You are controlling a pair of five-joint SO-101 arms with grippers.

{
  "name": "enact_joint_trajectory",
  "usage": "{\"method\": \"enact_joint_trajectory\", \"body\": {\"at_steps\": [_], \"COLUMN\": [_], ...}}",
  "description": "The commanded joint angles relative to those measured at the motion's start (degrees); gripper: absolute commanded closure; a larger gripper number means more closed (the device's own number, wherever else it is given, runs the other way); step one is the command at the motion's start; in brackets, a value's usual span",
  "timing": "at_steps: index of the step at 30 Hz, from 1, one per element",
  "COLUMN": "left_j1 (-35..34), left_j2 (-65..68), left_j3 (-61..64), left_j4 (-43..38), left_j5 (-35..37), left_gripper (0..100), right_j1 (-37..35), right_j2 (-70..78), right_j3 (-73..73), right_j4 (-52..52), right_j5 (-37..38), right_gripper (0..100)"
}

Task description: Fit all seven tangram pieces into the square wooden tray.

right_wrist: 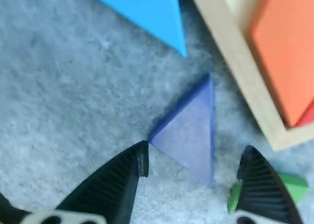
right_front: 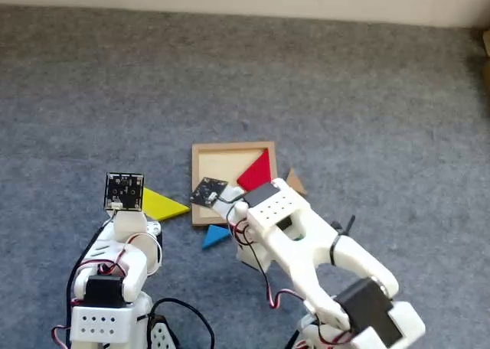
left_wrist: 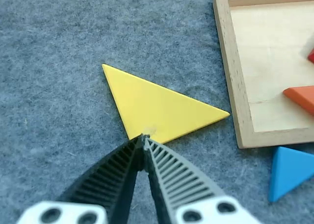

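left hand (left_wrist: 143, 137) clenched at yellow triangle (left_wrist: 157, 106), right hand (right_wrist: 195, 154) released astride violet triangle (right_wrist: 192, 126)

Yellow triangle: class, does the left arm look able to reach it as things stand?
Probably yes: its shut jaws sit at the edge of the yellow triangle, nothing between; they must open first.

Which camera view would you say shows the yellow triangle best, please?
The left wrist view: the yellow triangle lies beside the tray, only its near corner hidden by the fingertips. In the high view the left arm covers one end.
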Motion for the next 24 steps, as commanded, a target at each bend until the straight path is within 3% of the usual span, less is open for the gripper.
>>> {"method": "enact_joint_trajectory", "body": {"at_steps": [1, 16, 24], "left_j1": [0.48, 0.48, 0.48], "left_j2": [-1.36, -1.36, -1.36], "left_j3": [1.27, 1.27, 1.27], "left_j4": [0.09, 0.09, 0.09], "left_j5": [-0.44, -0.44, -0.44], "left_gripper": [99, 99, 99], "right_j1": [-0.66, -0.66, -0.57], "right_j2": [0.92, 2.07, 2.07], "right_j3": [-0.57, -0.40, -0.40], "right_j4": [-1.89, -5.05, -5.14], "right_j5": [1.05, 1.05, 0.70], "right_gripper": [71.3, 71.4, 82.3]}}
